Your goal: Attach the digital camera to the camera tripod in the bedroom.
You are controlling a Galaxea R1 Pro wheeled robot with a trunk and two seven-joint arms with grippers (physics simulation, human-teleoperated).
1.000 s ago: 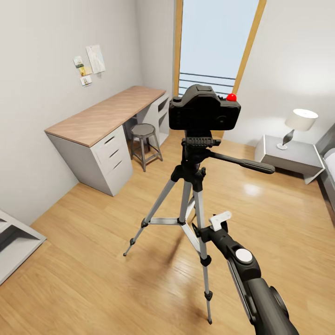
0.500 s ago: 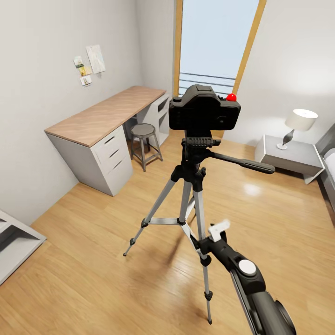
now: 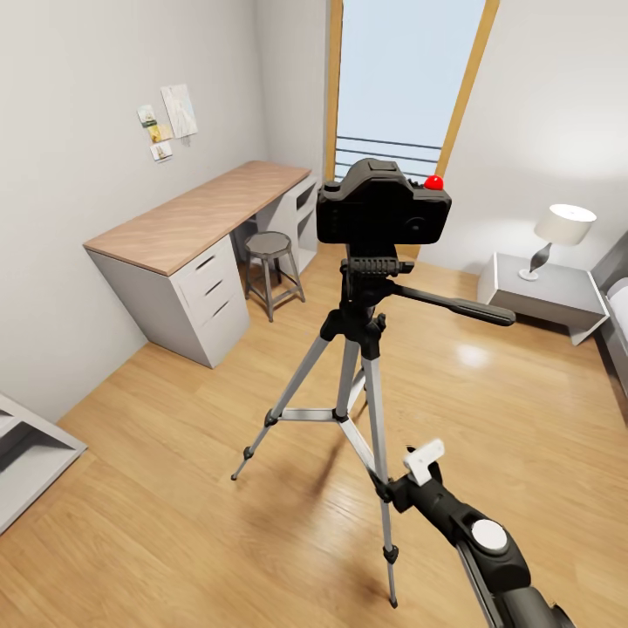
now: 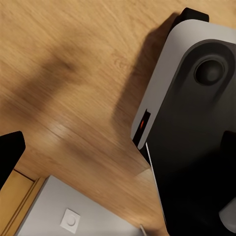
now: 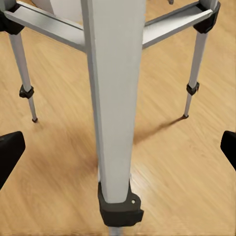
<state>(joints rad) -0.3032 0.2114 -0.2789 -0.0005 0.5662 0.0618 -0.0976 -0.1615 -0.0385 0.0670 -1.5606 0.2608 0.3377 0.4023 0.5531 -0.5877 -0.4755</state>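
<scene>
Lowering away from the camera tripod (image 3: 362, 349), the right gripper (image 3: 425, 460) hangs released; digital camera (image 3: 382, 209) sits mounted, so only retreat remains.

Right arm enters head view from 5 o'clock, forearm angled toward 11 o'clock. Right gripper (image 5: 118, 147) jaws spread wide, black fingertips (image 5: 10, 152) at opposite frame edges, silver tripod leg between pads, not gripped. White wrist bracket up.

Small black digital camera (image 3: 383, 212) with round red button, tall tripod (image 3: 359, 366) with silver metal legs and black joints, light wood plank floor (image 3: 174, 488), pale grey walls (image 3: 78, 78).
</scene>
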